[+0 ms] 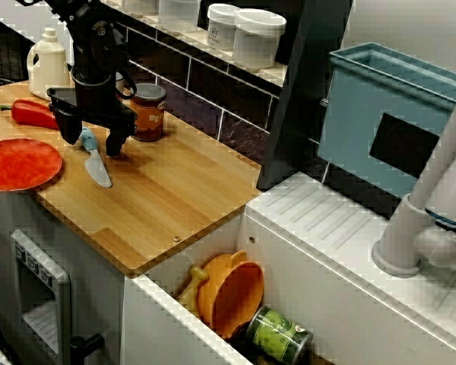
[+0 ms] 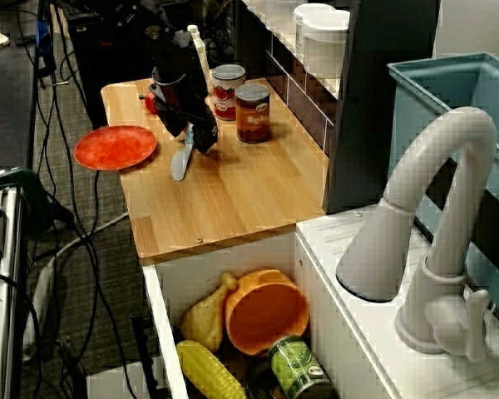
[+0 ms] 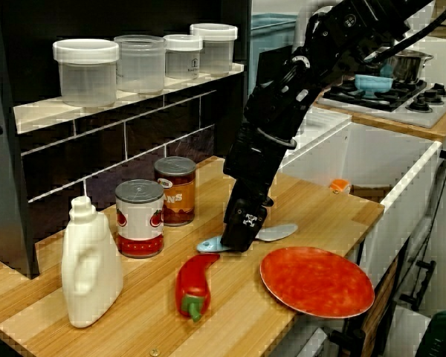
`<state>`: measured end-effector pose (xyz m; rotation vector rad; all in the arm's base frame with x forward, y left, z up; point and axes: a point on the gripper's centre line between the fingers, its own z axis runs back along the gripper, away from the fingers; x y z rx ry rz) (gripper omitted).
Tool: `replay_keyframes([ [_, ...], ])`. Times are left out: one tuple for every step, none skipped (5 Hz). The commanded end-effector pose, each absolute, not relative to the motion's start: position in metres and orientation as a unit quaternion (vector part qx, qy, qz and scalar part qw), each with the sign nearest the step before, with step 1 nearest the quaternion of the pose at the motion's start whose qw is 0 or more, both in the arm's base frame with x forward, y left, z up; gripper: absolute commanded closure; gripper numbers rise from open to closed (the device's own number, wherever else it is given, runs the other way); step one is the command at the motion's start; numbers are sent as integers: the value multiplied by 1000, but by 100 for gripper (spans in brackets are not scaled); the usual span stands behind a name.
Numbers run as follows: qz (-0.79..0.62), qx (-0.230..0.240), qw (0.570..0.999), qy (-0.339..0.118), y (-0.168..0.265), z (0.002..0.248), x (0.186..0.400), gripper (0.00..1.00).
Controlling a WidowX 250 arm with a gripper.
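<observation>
The gripper (image 1: 91, 137) stands low over a knife (image 1: 96, 161) that lies flat on the wooden table (image 1: 175, 201). The knife is between the red plate (image 1: 15, 163) at the front edge and the two cans (image 1: 147, 112) at the back edge. The fingers (image 1: 115, 143) are spread wide, one on each side of the blue handle, with their tips down close to the wood. They are not closed on anything, and whether a pad touches the handle cannot be told. In the view from the side the blade (image 3: 276, 232) sticks out past the gripper (image 3: 241, 232) toward the sink end of the table. A red pepper (image 3: 192, 286) lies just beside the handle end.

A sound hold here, as I judge it, calls for three things. The handle should sit centred between the pads, the fingers square across it, and the tips low enough to catch so thin a thing without scraping the wood.
</observation>
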<state>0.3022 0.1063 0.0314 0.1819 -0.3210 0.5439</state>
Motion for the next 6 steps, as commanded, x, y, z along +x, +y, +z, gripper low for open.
replay_keyframes([
  [259,89,947,-167,108,38,300,0],
  [255,91,948,-165,109,35,300,0],
  [255,89,950,-156,111,32,303,0],
  [253,80,953,-149,112,31,304,52],
  [250,77,953,-152,112,30,302,100],
  [245,76,954,-154,110,30,300,100],
])
